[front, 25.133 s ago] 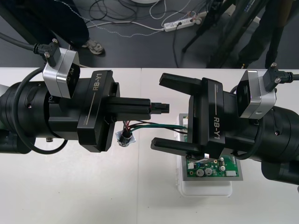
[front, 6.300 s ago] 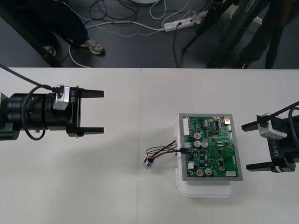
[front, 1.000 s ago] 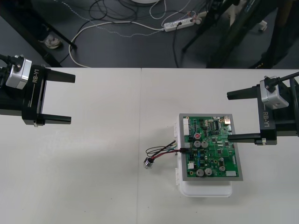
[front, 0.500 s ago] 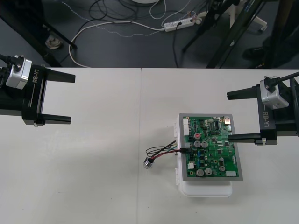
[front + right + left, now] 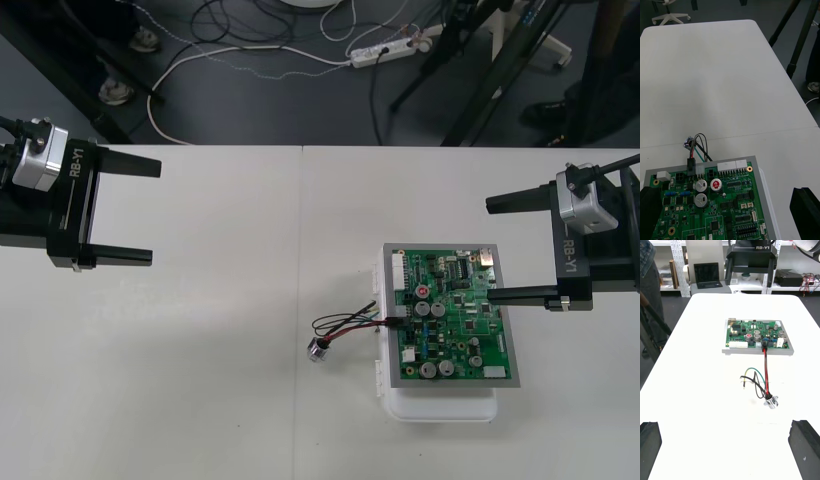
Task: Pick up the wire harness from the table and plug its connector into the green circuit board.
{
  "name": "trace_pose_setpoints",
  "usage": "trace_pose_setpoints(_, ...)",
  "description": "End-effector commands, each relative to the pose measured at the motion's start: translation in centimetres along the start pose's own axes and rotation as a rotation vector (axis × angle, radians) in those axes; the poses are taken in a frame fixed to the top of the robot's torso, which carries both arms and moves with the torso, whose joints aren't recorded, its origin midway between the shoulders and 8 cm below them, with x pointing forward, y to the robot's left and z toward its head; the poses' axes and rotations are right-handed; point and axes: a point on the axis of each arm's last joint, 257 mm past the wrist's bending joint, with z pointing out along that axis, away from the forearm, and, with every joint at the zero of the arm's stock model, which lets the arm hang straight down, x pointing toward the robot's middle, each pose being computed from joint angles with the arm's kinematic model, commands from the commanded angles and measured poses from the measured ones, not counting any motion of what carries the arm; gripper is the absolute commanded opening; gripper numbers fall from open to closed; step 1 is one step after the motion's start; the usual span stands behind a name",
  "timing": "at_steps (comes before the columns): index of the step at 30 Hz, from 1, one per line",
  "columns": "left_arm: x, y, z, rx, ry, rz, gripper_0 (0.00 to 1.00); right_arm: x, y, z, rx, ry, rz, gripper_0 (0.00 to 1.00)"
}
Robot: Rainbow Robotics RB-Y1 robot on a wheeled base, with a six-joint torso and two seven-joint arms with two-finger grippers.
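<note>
1. left gripper [image 5: 155, 212]: over the table [image 5: 200, 400] at its left edge, toward the far-left corner. Released, spread wide, nothing in it, tips aimed at the table's middle.
2. right gripper [image 5: 490, 250]: over the table's right edge, about midway along it. Also released and empty, tips aimed toward the middle.
3. From above, the right gripper's nearer fingertip overlaps the right edge of the green circuit board [image 5: 455, 315]. Its farther tip sits past the board's far-right corner. Can't tell if anything touches.
4. Board sits on a white base [image 5: 440, 408], right of the table's middle and closer to the near edge than the far one. The base sticks out past the board's near edge.
5. harness [image 5: 350, 325]: not held by either gripper. One end is on the board, the rest lies on the table just left of the board.
6. plug [image 5: 690, 165]: black, lying on its side across the board's left edge, beside a white header.
7. wires [image 5: 765, 371]: red, black and green. They leave the plug, run off the board's left edge and lie in loose loops on the table.
8. socket [image 5: 319, 349]: round metal, lying on the table at the wires' free end. It is left of the base and apart from it, slightly nearer the near edge than the plug.
9. Left wrist view: own fingers [image 5: 805, 442] far apart with bare table between them. Harness and board are well ahead.
10. Right wrist view: own fingers far apart, with part of the board between them.
</note>
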Motion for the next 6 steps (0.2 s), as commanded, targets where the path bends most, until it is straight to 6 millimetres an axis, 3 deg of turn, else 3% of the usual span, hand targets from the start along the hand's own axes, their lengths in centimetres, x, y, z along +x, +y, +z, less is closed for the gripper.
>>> trace_pose_setpoints(1, 0.15, -0.67, -1.51, 0.014, 0.057, -0.034, 1.0, -0.65, 0.11, -0.18, -0.019, 0.036, -0.076, 1.0)
trace_pose_setpoints(6, 0.15, -0.67, -1.51, 0.014, 0.057, -0.034, 1.0, -0.65, 0.11, -0.18, -0.019, 0.036, -0.076, 1.0)
